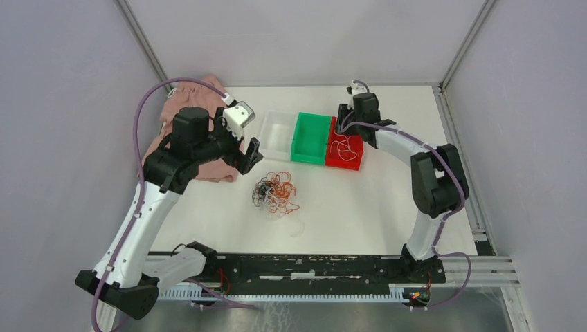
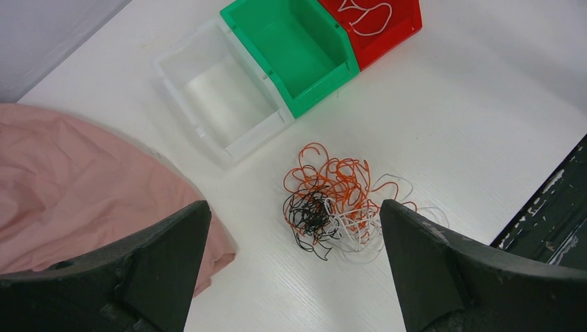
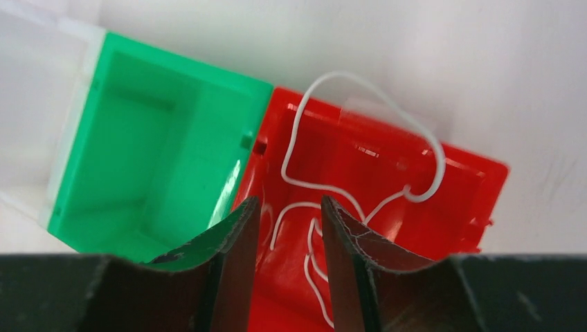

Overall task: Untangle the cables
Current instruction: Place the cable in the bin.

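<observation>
Raise right end effector (image 3: 287,205) (jaws narrowly apart, clamping nothing) straight up, clear of white cable (image 3: 410,196) in red bin (image 3: 471,188).

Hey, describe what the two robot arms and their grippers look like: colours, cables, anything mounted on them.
The left arm and right arm have white link shells and bulky black joint housings. A thin purple cable loops along each. The left gripper and right gripper each carry two black wedge-shaped fingers. A white camera block sits at the left wrist.
</observation>
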Action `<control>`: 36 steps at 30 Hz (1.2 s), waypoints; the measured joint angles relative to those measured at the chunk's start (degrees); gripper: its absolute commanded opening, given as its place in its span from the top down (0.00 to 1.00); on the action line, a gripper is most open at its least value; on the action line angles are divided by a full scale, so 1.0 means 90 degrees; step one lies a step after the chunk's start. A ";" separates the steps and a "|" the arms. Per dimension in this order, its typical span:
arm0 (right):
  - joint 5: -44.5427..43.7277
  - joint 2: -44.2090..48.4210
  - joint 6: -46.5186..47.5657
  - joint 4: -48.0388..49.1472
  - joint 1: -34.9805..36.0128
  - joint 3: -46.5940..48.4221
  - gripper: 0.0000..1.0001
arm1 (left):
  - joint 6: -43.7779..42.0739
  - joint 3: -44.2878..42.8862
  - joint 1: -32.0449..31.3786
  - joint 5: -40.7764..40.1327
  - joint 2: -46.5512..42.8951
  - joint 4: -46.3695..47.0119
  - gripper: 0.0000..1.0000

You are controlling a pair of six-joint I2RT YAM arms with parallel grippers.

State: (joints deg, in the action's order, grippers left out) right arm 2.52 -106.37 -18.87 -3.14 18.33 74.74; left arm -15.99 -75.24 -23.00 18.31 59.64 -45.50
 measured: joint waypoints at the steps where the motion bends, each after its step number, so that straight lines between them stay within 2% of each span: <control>1: -0.0029 0.0000 -0.0036 0.0005 0.0039 -0.0102 0.56 | 0.0000 0.0000 0.0000 0.0000 -0.0002 0.0007 0.01; 15: -0.0663 -0.0379 -0.0250 0.0444 0.0209 -0.0260 0.60 | -0.0002 0.0070 0.0000 -0.0005 -0.0073 0.0049 0.01; 26: -0.1081 -0.0622 -0.0323 0.0593 0.0209 -0.0418 0.91 | -0.0005 0.0070 0.0000 -0.0005 -0.0092 0.0049 0.01; 36: -0.1389 -0.0619 0.0039 0.0427 0.0316 -0.0537 0.96 | -0.0002 0.0070 0.0000 -0.0002 -0.0092 0.0049 0.01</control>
State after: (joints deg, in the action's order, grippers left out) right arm -9.98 -111.94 -18.52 0.71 21.17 69.91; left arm -16.01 -74.61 -23.00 18.28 58.81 -45.06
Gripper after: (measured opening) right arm 0.043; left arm 0.993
